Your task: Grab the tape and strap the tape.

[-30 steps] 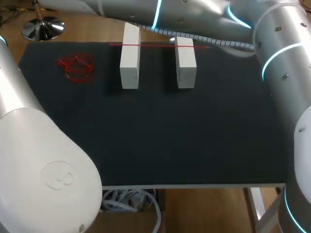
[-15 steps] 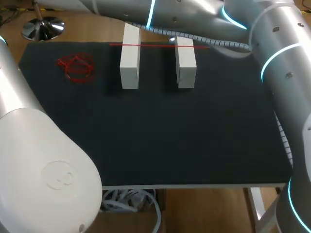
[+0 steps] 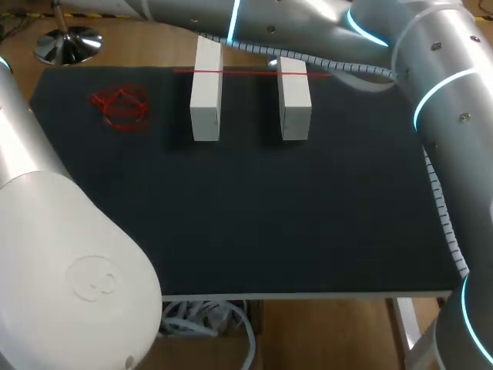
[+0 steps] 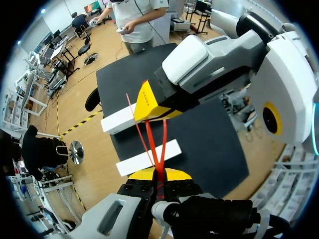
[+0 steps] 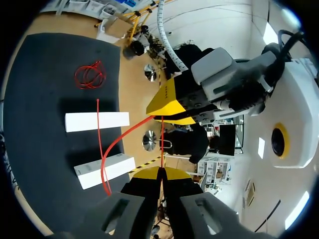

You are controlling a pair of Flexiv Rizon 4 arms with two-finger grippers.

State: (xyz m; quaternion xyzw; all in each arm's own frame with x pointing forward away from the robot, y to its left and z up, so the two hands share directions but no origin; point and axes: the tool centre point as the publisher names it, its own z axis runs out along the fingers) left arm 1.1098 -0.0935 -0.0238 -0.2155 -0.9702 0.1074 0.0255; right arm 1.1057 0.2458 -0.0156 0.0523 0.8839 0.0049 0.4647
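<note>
Clenching on the red tape (image 3: 246,72), the left jaws and the right jaws are both gripping it. In each wrist view the yellow tips are pressing together with a red strand pinched between them. The two sets of jaws are hanging close together beyond the far end of the right white block (image 3: 294,96), seemingly past the worktop's (image 3: 269,223) far edge. The head view is not showing them, because the arms are covering that spot.

The tape is lying straight across the far end of the right white block and running on over the far end of the left white block (image 3: 206,92), with its free end sticking out just past it. Its long axis there is running side to side, crosswise to the right white block's length. On that block's other side it is lifting off and curving back up to the jaws, with a short straight stretch spanning the two.

It is looking thin, light and limp, probably slick, so it is likely sagging wherever nothing is pulling it. Pinching it flat near each end of the stretch being laid is looking like the safest hold. A red tangle (image 3: 121,108) is lying well to the left of the right white block.
</note>
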